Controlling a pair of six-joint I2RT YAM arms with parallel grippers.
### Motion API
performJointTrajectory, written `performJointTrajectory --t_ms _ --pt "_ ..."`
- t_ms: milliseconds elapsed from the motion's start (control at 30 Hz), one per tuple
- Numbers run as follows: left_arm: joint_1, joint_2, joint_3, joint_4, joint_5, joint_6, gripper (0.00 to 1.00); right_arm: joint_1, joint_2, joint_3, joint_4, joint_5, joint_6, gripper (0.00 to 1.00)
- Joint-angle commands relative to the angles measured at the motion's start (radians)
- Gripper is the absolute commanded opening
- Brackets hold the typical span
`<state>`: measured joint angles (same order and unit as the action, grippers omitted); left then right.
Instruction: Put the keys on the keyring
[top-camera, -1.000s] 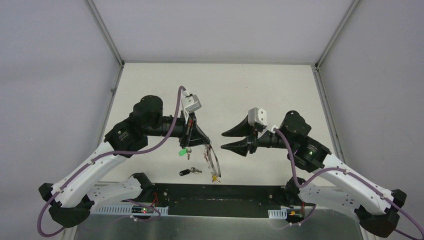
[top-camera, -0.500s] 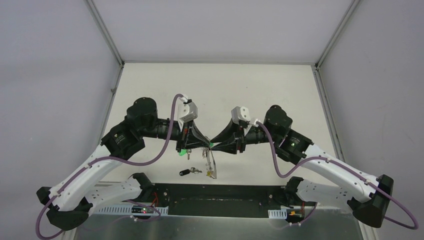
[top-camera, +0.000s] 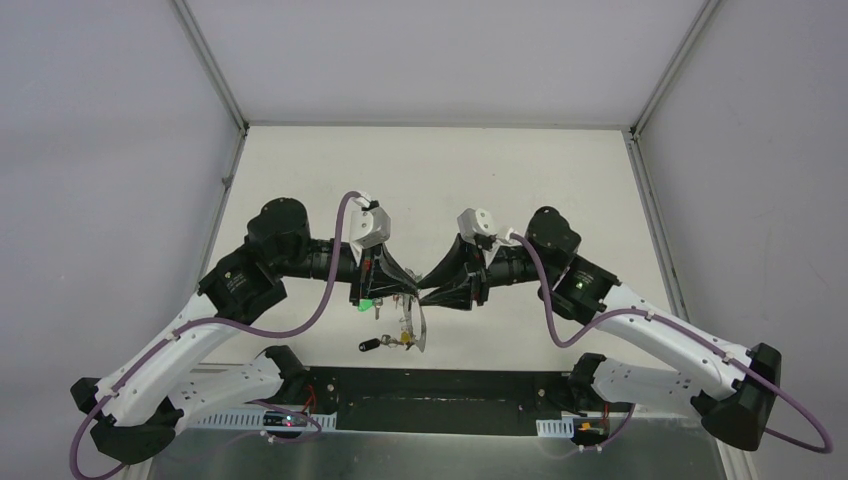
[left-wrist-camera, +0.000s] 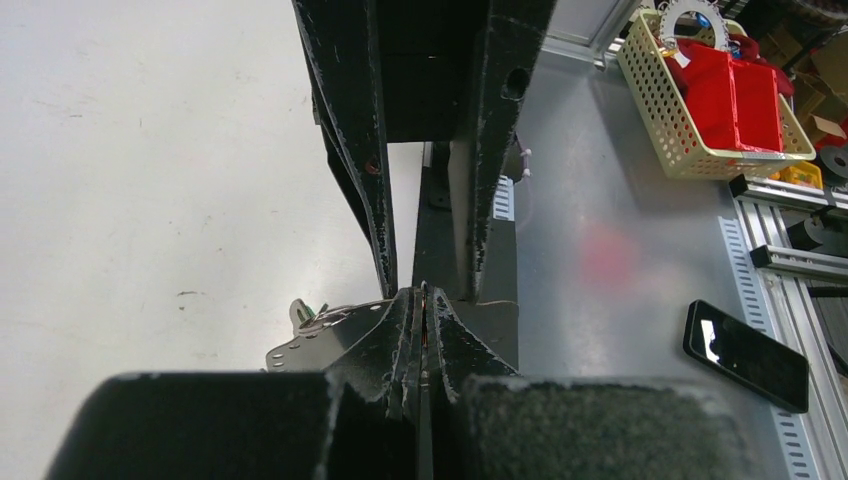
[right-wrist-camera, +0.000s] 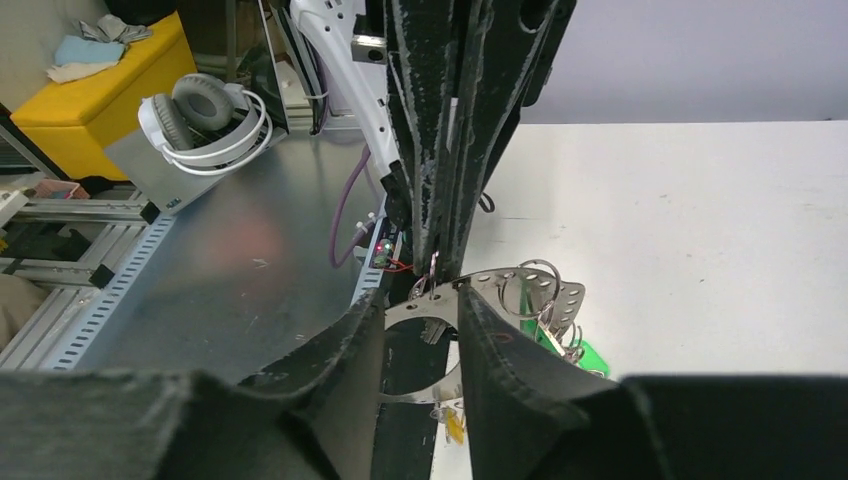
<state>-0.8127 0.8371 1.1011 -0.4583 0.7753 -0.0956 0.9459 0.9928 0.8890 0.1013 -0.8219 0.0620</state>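
Right gripper (right-wrist-camera: 420, 300) has swung in to meet the left gripper (left-wrist-camera: 422, 300) above the table's (top-camera: 450, 170) near edge. The left is clenched on the keyring (top-camera: 417, 328), lifting it, likely to brace it for threading. The right's jaws are parted around the ring; pinching or not, I cannot tell. Black-capped key (top-camera: 371, 346) waits by the near edge — green-capped key (top-camera: 367, 304) just behind.

The right tool (top-camera: 424, 290) has swung in from just off to the right, its wide jaws narrowing. It now meets the left tool (top-camera: 408, 292) tip to tip at the keyring (top-camera: 417, 328). The left arm has shifted a little leftward, carrying the hanging keyring nearer the black-capped key (top-camera: 372, 345).
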Motion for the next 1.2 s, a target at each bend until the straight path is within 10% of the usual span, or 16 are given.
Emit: performJointTrajectory --t_ms 0,433,733,1167 --pt "-0.012 -0.019 0.004 0.097 -0.005 0.013 0.00 -0.002 0.026 0.065 0.054 -0.007 0.057 0.31" --pt "-0.012 -0.023 -0.006 0.105 -0.011 0.001 0.00 -0.002 0.039 0.070 0.042 0.042 0.098 0.00" --pt "-0.012 -0.034 -0.021 0.105 -0.027 -0.008 0.00 -0.003 0.010 0.037 0.042 0.077 0.092 0.00" --pt "-0.013 -0.140 -0.081 0.055 -0.177 0.016 0.37 -0.004 -0.004 -0.011 0.009 0.168 0.117 0.00"
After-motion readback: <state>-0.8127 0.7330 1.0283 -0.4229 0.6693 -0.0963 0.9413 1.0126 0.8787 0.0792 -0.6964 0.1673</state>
